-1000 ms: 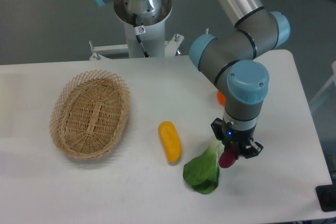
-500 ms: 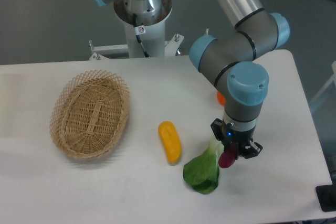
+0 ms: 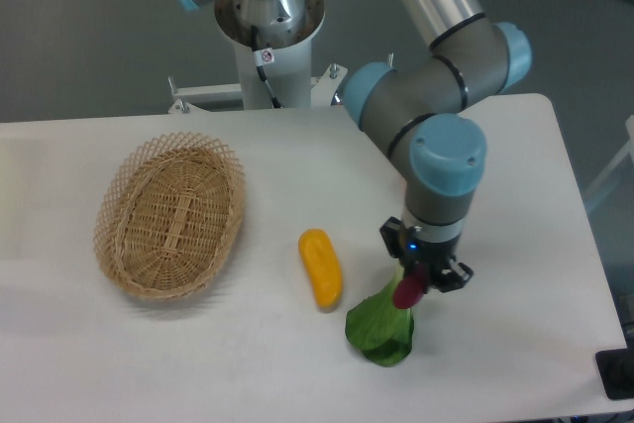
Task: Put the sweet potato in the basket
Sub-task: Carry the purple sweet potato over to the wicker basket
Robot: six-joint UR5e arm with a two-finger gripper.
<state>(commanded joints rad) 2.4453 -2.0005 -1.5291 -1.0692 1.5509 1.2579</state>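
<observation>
The sweet potato (image 3: 407, 291) sits pinched between the closed fingers of the gripper (image 3: 416, 282), low in the right-centre of the frame. Only its dark magenta lower end shows below the fingers; the rest is hidden by the tool. It hangs over the stalk end of a leafy green vegetable (image 3: 380, 326), and whether it touches the leaf or clears it cannot be told from this view. The grip comes from above, with the wrist pointing down, which suits lifting a small curved piece off a flat table (image 3: 248, 364) and carrying it without tipping.

The basket (image 3: 170, 213) lies in the left-centre of the frame, well apart from the gripper, its open mouth facing up and nothing visible inside. Between the two lies a yellow oblong vegetable (image 3: 320, 266), just left of the leaf. By my judgement the carry must go leftward across that yellow piece, so enough height is needed to pass over it and over the basket's lacy rim.
</observation>
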